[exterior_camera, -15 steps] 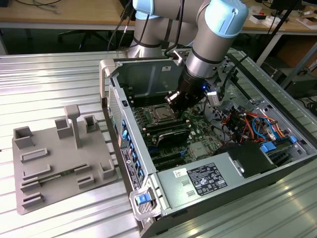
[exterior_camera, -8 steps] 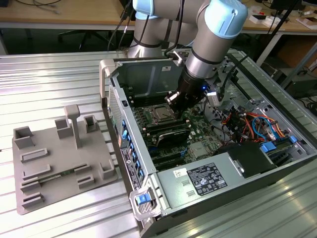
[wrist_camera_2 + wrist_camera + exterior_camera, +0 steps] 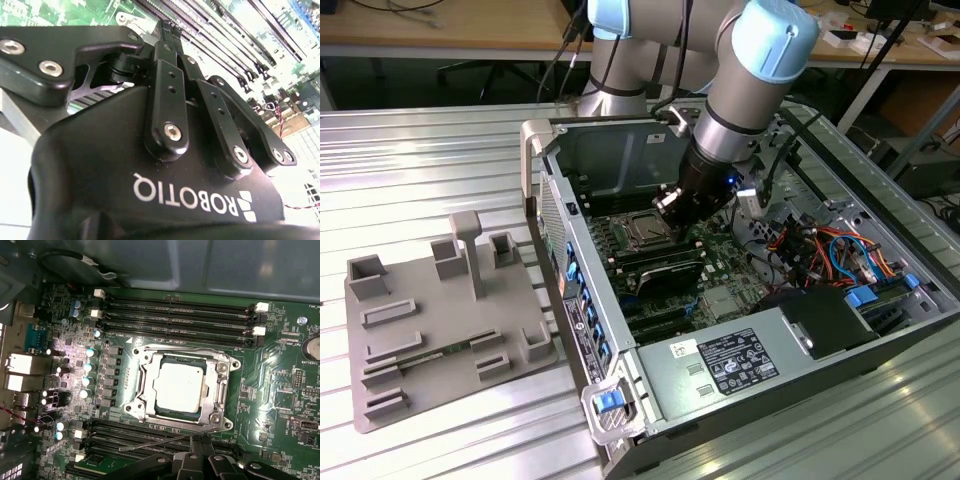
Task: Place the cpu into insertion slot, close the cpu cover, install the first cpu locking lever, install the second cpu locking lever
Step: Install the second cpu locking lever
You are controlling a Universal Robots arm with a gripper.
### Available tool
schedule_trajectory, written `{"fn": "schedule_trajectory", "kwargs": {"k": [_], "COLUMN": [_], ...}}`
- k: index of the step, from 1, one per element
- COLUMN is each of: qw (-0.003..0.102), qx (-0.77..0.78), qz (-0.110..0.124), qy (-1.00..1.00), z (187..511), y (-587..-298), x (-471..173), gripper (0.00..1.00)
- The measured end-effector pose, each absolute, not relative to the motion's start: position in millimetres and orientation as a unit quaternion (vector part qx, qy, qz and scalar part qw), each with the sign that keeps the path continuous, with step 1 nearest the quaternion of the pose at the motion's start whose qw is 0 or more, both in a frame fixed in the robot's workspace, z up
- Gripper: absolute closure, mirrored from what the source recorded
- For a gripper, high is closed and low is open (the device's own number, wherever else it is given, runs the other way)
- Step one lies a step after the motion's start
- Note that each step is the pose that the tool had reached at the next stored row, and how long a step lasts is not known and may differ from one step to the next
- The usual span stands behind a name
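Cpu (image 3: 178,387), silvery square, seated under cpu cover (image 3: 218,385).

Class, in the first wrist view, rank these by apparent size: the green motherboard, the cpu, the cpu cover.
1. Green motherboard
2. Cpu cover, framing the chip
3. Cpu, seated inside the cover's window

arm's (image 3: 745,95) leaning down steeply into the open case, wrist angled toward the exterior view's left, gripper (image 3: 670,205) low over the board with its black fingers (image 3: 167,37) pinched together at the tips
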State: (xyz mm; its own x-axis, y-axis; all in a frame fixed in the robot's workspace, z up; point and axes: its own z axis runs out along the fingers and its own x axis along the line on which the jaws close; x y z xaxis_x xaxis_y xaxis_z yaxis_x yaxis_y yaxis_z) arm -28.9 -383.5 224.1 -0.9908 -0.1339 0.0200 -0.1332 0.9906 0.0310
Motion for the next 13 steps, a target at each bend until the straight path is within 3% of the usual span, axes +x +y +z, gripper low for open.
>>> {"fn": "schedule_trajectory", "kwargs": {"k": [13], "qw": [0.011], "qx": [0.067], "qz": [-0.015], "qy": [-0.998], "z": [219.1], "y": [-385.2], "x": [-41.5], "gripper": [0.89]}}
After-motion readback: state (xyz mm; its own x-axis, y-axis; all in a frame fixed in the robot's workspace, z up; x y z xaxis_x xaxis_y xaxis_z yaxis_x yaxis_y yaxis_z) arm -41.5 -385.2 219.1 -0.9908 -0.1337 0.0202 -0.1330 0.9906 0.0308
